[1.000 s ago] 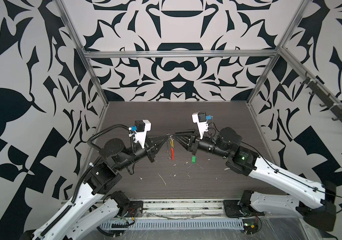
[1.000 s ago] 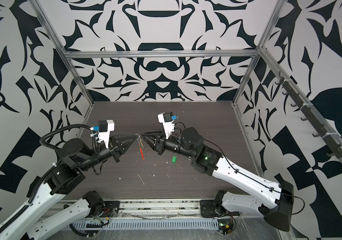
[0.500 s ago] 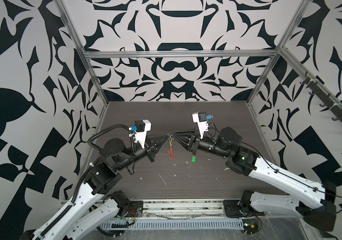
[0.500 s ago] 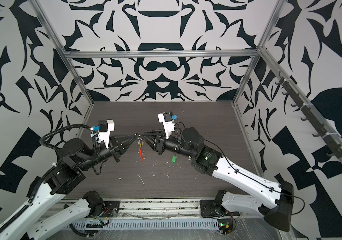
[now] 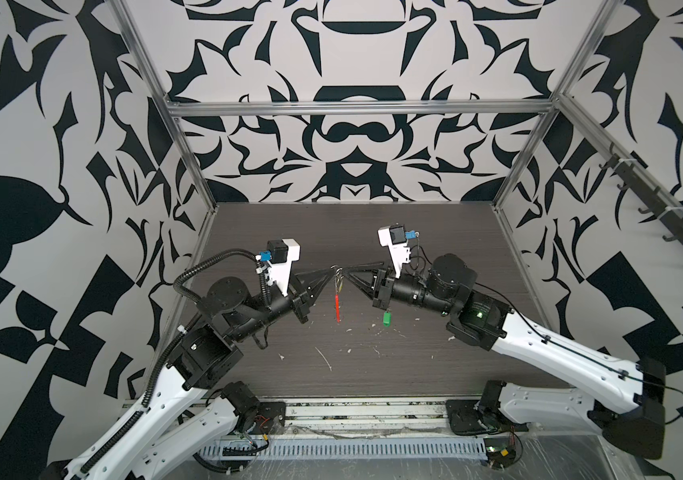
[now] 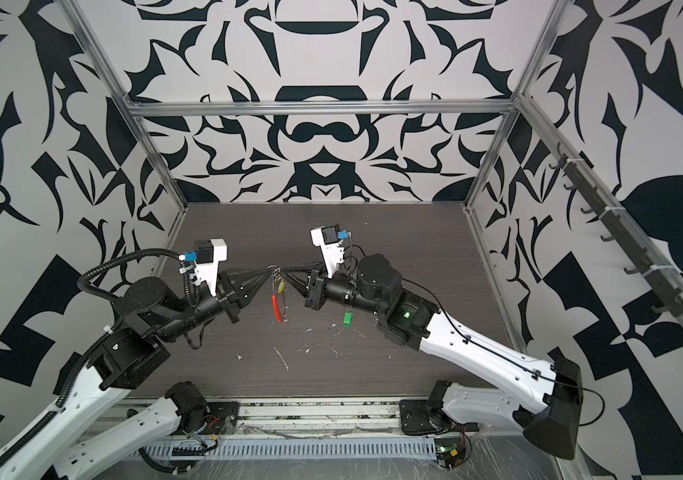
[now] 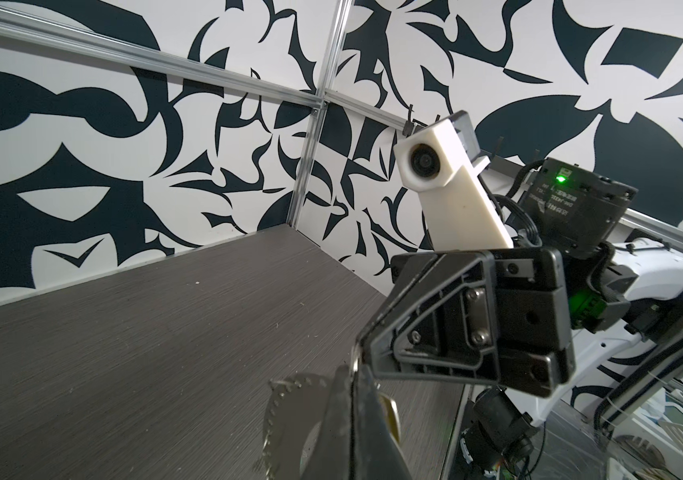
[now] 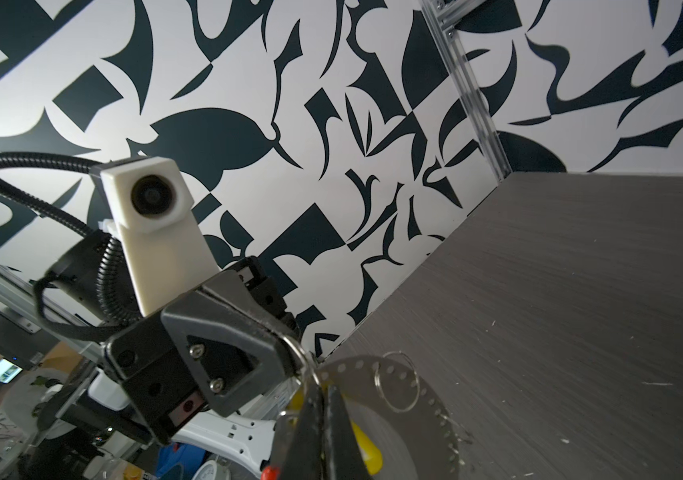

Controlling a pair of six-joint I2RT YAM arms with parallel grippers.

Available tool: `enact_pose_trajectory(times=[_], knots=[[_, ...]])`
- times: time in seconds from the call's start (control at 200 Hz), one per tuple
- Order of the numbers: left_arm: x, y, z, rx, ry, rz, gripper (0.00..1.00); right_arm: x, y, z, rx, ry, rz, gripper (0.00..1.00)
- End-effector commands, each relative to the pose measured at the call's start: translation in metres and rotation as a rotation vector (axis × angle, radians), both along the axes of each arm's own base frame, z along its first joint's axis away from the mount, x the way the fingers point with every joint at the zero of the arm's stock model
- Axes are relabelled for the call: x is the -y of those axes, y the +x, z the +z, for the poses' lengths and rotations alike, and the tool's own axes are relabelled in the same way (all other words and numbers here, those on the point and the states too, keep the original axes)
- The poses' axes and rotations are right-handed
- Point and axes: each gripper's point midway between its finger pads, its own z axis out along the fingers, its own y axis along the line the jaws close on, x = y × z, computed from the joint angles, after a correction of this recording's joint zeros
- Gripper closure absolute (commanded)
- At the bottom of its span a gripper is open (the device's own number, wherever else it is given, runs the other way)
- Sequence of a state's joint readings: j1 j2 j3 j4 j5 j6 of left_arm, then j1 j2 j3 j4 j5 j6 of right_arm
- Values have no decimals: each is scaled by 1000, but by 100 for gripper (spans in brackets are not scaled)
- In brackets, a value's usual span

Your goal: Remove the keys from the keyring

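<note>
Judging from how things lie, the job looks about a third done. The green key (image 5: 386,319) is free of the keyring (image 5: 337,279) and rests on the table (image 5: 373,232), under the right arm's wrist, at about 4 o'clock from where the two grippers meet and well apart from the rest.

The yellow key (image 6: 280,285) is not yet off. In a top view it hangs just below the meeting point, against the red key, which dangles toward 6 o'clock well above the table.

The left gripper (image 5: 332,272) reaches in from 9 o'clock with its fingers pressed together, and the right wrist view shows a silver loop of the keyring pinched at its tip, so it holds the cluster aloft. The right gripper (image 5: 346,275) comes in from 3 o'clock, its fingers also closed tight beside the yellow key (image 8: 366,451) and the perforated strip. Just what it pinches there is hidden behind its own fingers. A thin wire ring (image 8: 398,381) lies against the strip, clear of both grippers.

What is left, as I read it: working the yellow and red keys off the ring.
</note>
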State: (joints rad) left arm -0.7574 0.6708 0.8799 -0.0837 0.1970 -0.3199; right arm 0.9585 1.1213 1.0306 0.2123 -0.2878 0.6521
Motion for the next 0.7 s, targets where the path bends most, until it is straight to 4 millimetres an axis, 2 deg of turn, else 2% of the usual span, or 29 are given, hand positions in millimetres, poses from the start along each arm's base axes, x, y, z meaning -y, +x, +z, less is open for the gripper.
enact_pose_trajectory(times=[0.0,0.035,0.695], knots=[[-4,-6,12,55,-42,-5,100,6,-5,29,45,74,-3,98],[-4,-7,13,60,-49,-9,100,5,-4,27,39,71,-3,100],[-10,-15,28,128,-109,-21,100,-4,-6,-10,-65,22,44,100]])
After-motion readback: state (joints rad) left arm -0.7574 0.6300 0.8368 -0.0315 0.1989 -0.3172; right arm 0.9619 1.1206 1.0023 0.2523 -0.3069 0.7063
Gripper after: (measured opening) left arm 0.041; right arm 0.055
